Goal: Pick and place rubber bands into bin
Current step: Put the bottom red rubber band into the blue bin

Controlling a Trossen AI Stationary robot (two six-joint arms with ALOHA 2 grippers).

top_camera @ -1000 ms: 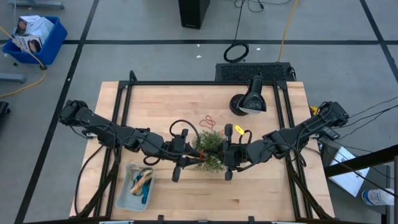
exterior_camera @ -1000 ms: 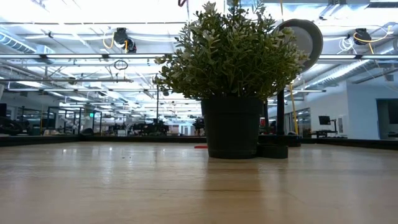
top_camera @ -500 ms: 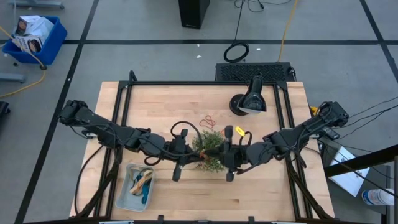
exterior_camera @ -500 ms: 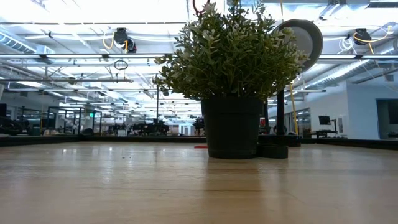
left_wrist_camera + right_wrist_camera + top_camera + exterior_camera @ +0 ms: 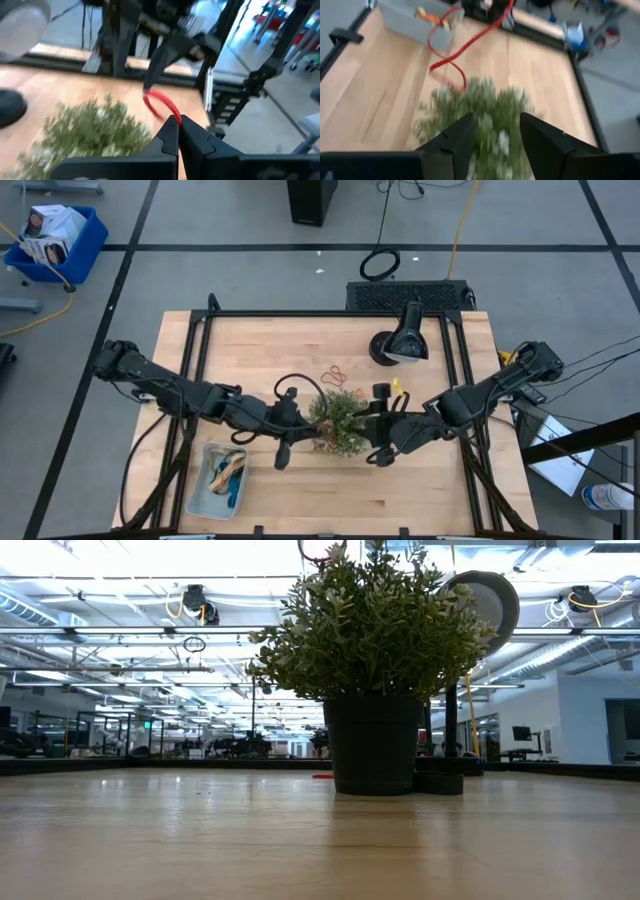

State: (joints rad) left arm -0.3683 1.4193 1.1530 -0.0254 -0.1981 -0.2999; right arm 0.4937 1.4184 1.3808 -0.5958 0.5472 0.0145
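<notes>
A green potted plant (image 5: 340, 425) stands mid-table between my two grippers. My left gripper (image 5: 178, 122) is shut on a red rubber band (image 5: 159, 105) just above the plant's left side (image 5: 310, 432). My right gripper (image 5: 492, 130) stands open over the plant's right side (image 5: 362, 423) with nothing between its fingers. More rubber bands (image 5: 333, 375) lie on the table beyond the plant. The pale bin (image 5: 205, 495) sits at the near left with several bands (image 5: 228, 472) in it. In the low view only the band's loop (image 5: 318, 548) shows, above the plant (image 5: 375, 630). My left gripper pinches one end of the red band (image 5: 171, 116) between its two fingertips. The fingers come nearly level from the table's left. The rest of the band (image 5: 451, 59) curves away slack above the plant's top, clear of the table.
A black stand with a grey round head (image 5: 400, 340) is at the far right of the table. Black frame rails (image 5: 200, 340) run along the table's sides. The wood near the front edge (image 5: 380, 500) is bare.
My right gripper has tipped downward and drawn back a little toward the table's right edge. In the low view the red band's loop has come further down into sight above the plant. My left arm has stayed in place.
</notes>
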